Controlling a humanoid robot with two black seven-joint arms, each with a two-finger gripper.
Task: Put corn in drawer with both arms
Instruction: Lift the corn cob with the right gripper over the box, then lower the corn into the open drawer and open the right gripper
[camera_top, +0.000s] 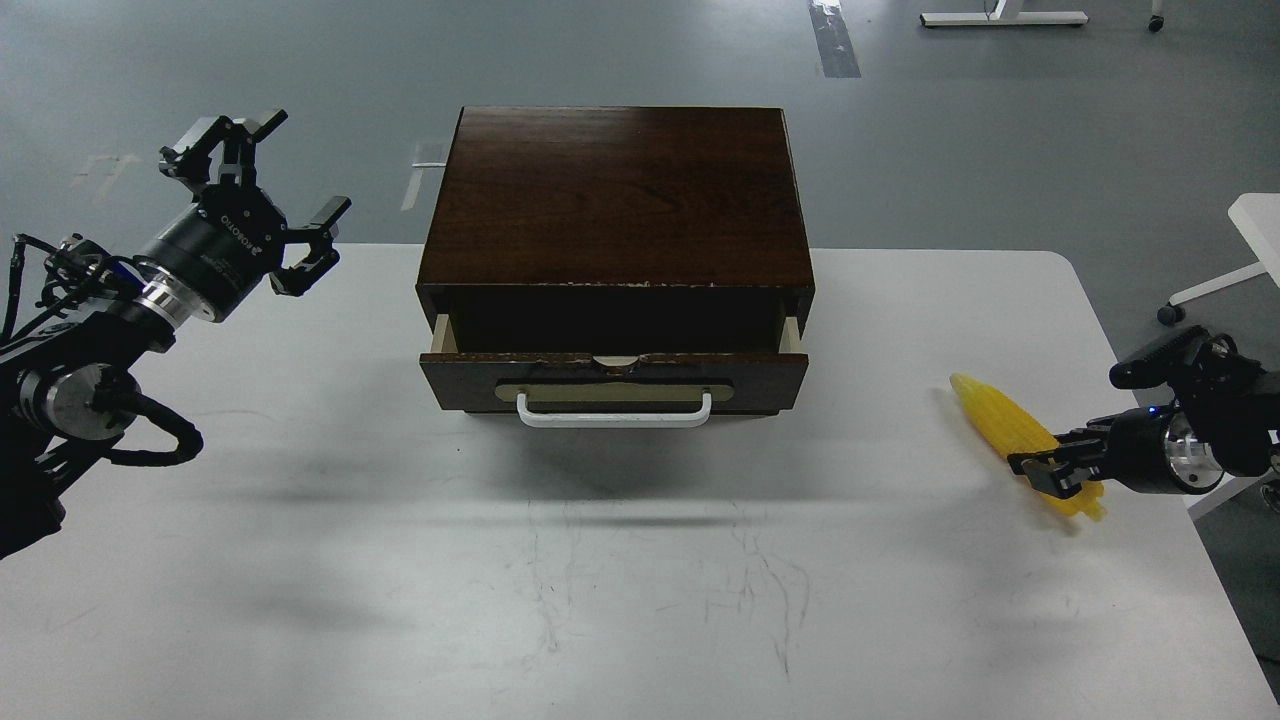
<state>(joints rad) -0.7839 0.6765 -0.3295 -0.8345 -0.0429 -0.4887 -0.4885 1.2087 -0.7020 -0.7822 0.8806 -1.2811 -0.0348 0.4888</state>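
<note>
The yellow corn (1005, 430) lies on the white table (640, 560) at the right, tip pointing up-left. My right gripper (1045, 470) is low over the corn's thick end, with dark fingers (1030, 462) across it and touching it. I cannot tell whether they are closed on it. The dark-brown drawer (612, 375) with its white bar handle (614, 412) is pulled partly out of the dark cabinet (620, 195). Its inside is in shadow. My left gripper (268, 190) is open and empty, raised left of the cabinet.
The table's right edge (1165, 450) runs just beyond the corn. A white piece of furniture (1255, 215) stands off the table at the right. The grey floor lies behind the cabinet.
</note>
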